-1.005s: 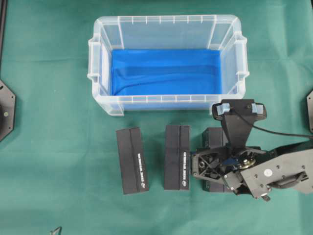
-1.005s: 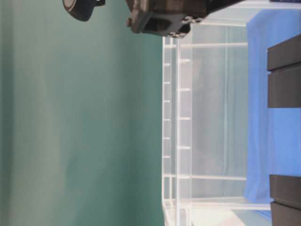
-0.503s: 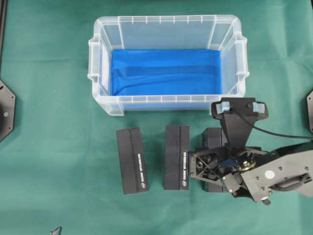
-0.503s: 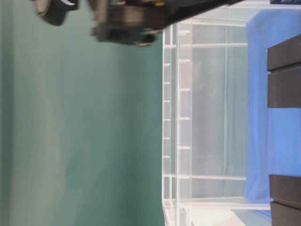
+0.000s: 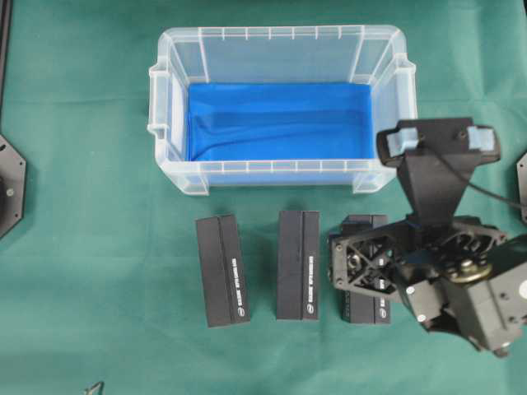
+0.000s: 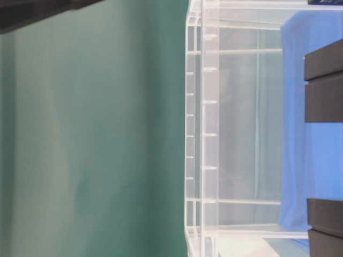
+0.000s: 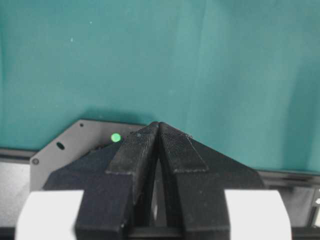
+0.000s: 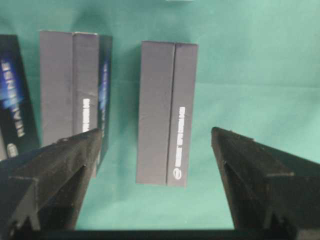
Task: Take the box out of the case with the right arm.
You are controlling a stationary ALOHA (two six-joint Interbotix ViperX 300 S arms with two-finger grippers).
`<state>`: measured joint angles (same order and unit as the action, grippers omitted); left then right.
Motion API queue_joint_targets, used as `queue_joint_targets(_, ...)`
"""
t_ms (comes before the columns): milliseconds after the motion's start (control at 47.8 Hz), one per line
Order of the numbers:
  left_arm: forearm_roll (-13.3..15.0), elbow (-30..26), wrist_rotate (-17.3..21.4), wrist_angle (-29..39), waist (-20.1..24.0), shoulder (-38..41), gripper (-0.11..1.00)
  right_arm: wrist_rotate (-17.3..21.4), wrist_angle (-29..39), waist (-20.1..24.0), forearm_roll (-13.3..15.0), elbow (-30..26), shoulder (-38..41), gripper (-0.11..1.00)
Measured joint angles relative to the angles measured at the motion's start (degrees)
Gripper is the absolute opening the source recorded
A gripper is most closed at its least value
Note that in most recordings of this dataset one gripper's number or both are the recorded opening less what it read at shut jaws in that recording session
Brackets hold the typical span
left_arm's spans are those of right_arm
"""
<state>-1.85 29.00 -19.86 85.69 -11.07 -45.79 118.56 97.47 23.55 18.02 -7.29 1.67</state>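
Observation:
The clear plastic case (image 5: 169, 177) stands at the back with only its blue sheet (image 5: 280, 119) showing inside. Three black boxes lie in a row on the green cloth in front of it: left (image 5: 222, 270), middle (image 5: 298, 265) and right (image 5: 366, 308). My right gripper (image 5: 338, 265) hovers over the right box, open and holding nothing. In the right wrist view one box (image 8: 167, 112) lies on the cloth below the gap of the open right gripper (image 8: 155, 134), apart from both fingers. My left gripper (image 7: 159, 125) is shut and empty over its own base.
The right wrist camera mount (image 5: 436, 140) overhangs the case's front right corner. An arm base plate (image 5: 8, 185) sits at the left edge. At table level the case wall (image 6: 203, 134) stands behind two of the boxes (image 6: 324, 88).
My right arm has lifted and shifted right and back, off the right box, which stays on the cloth. Its jaws have stayed open. The left gripper shows no movement.

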Motion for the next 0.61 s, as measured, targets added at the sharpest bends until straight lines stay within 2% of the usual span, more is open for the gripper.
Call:
queue_joint_targets(377, 0.09, 0.00, -0.09, 0.00, 0.00, 0.00, 0.00, -0.62, 1.41, -0.35, 0.00, -0.62, -0.09, 0.87)
queue_joint_targets(607, 0.09, 0.00, -0.35, 0.00, 0.00, 0.00, 0.00, 0.88, 1.23, 1.23, -0.62, 4.39, -3.87, 0.87)
